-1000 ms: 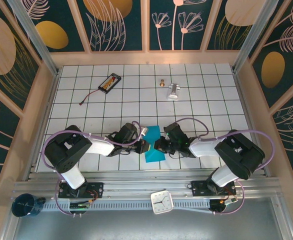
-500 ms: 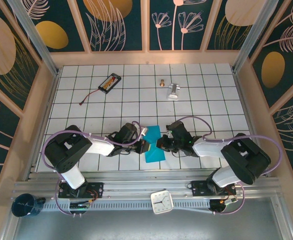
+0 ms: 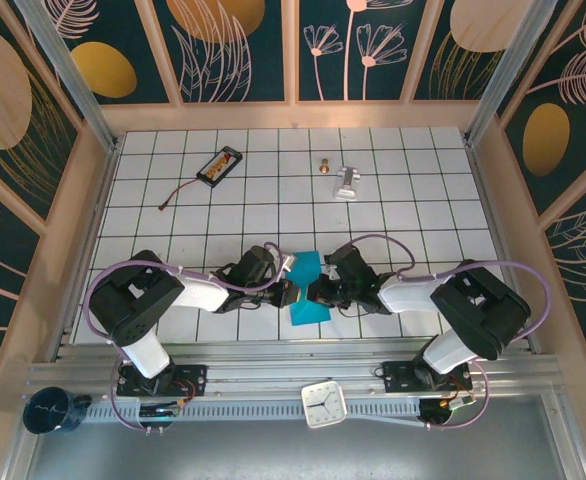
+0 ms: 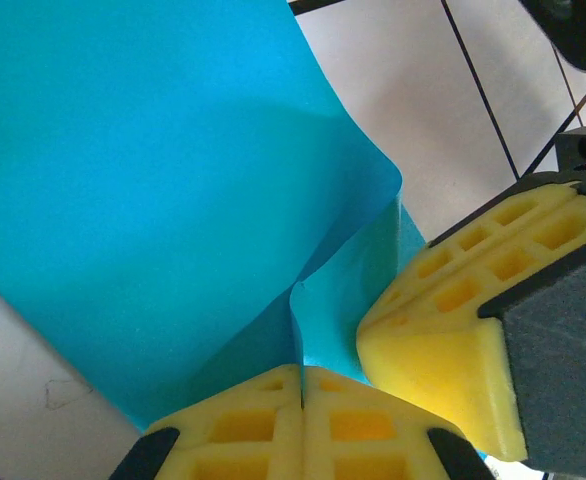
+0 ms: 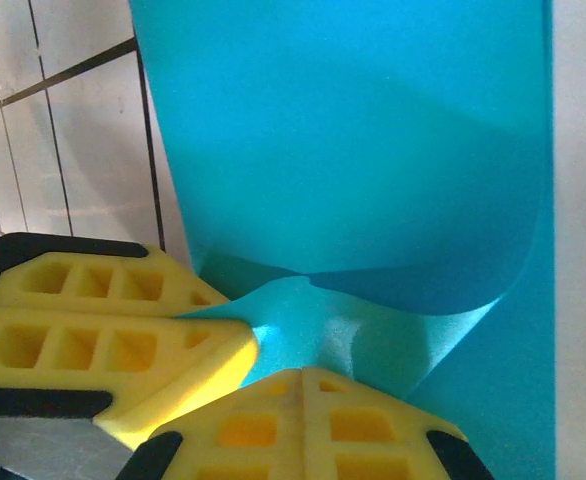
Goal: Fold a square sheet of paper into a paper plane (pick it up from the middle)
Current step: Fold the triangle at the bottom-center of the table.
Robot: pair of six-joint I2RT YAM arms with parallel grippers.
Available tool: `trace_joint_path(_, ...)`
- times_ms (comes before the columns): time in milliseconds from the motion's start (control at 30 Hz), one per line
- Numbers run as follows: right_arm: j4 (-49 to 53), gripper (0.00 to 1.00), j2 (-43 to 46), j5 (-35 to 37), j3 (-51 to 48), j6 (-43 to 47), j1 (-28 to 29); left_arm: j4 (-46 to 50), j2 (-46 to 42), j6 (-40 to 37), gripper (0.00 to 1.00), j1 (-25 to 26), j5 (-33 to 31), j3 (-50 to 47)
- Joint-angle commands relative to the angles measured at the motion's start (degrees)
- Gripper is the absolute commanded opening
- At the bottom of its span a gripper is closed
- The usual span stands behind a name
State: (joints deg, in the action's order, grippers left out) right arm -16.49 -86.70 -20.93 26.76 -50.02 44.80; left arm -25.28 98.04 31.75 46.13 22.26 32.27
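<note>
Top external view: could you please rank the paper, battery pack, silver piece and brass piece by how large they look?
1. paper, even partly covered
2. battery pack
3. silver piece
4. brass piece

Square sheet of paper (image 4: 153, 170) smooth and matt; jaws of matt yellow moulded plastic

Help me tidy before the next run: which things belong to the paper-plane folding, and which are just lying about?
In the job: teal paper sheet, left gripper, right gripper, only the left pinching it.
Lying about: black battery pack, silver metal piece, small brass part, clock.
</note>
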Motion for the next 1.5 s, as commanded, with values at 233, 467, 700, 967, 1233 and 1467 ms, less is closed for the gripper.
trace_joint_path(233, 4.17, 0.0, 0.18, 1.59, 0.66, 2.19, -3.13, 7.99, 5.97, -2.42, 0.0, -0.49, -8.82, -1.51)
trace_joint_path(467, 7.8, 0.0, 1.81, 1.91, 1.79, 4.39, -5.88, 8.22, 6.02, -2.73, 0.0, -0.49, -9.03, -1.27)
trace_joint_path(700, 5.88, 0.0, 5.04, 0.15, 2.07, 3.98, -5.46, 8.28, 5.96, -2.66, 0.0, -0.44, -8.93, -1.25)
trace_joint_path(967, 2.66, 0.0, 0.33, -1.29, 3.88, 4.07, -3.88, 8.38, 6.11, -2.64, 0.0, -0.44, -8.65, -1.25)
trace_joint_path(1233, 3.21, 0.0, -3.26, -0.79, 4.79, 5.95, -5.82, 8.59, 6.2, -2.83, 0.0, -0.47, -8.8, -1.01)
trace_joint_path(1467, 4.79, 0.0, -0.76, -1.12, 2.86, 6.96, -7.94, 8.84, 5.97, -3.17, 0.0, -0.44, -8.85, -0.89)
